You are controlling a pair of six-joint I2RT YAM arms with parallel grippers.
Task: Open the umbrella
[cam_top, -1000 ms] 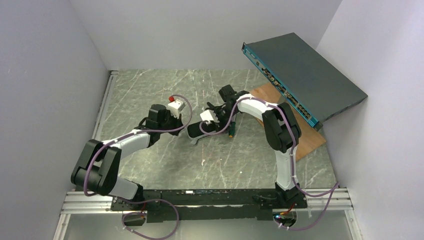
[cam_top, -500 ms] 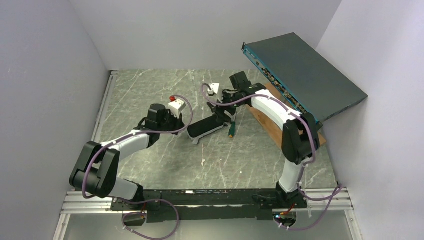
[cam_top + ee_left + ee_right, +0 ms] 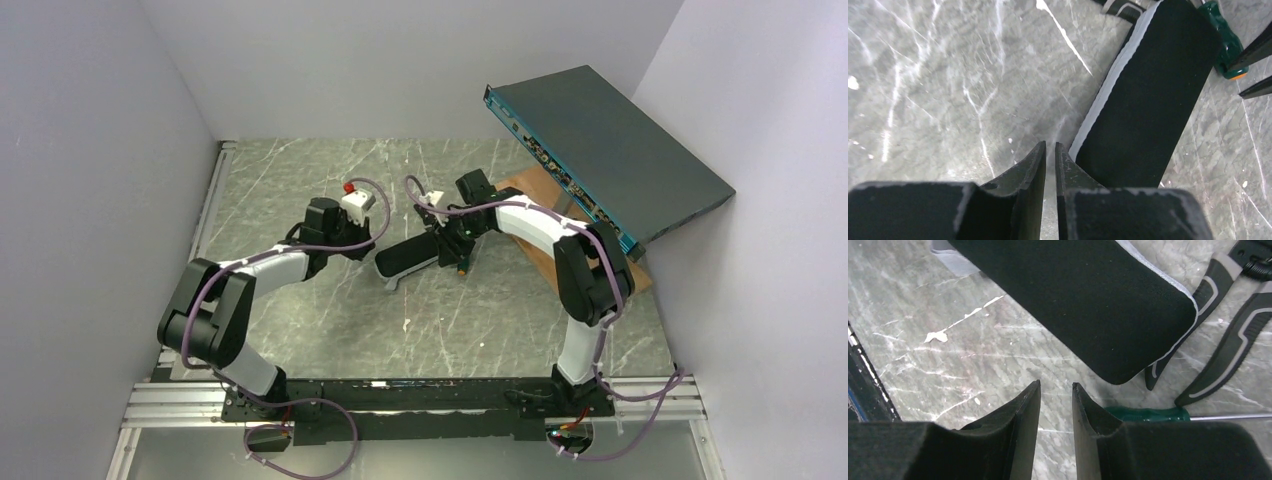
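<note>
Umbrella, seen from the top camera, lies folded shut on the marble table near its middle, a dark oblong bundle slanting from near-left to far-right. The left gripper hangs just beside its left end. The right gripper is over its right end, close to a green screwdriver with an orange tip. At the far right a dark flat box leans over a wooden board.

In the left wrist view the umbrella shows as a black bundle with a pale edge along its left side, running from just right of the fingers to the far right. The left gripper has its jaws only a thin slit apart and holds nothing; bare table shows through the slit. The screwdriver lies near the umbrella's far right end.

In the right wrist view the umbrella fills the far part of the picture, its rounded, pale-edged end pointing right. The right gripper is partly open above bare table, near the umbrella and apart from it, with nothing between the jaws. The screwdriver lies just right of the fingers, and black-and-grey pliers handles lie beyond it, beside the umbrella's end.
</note>
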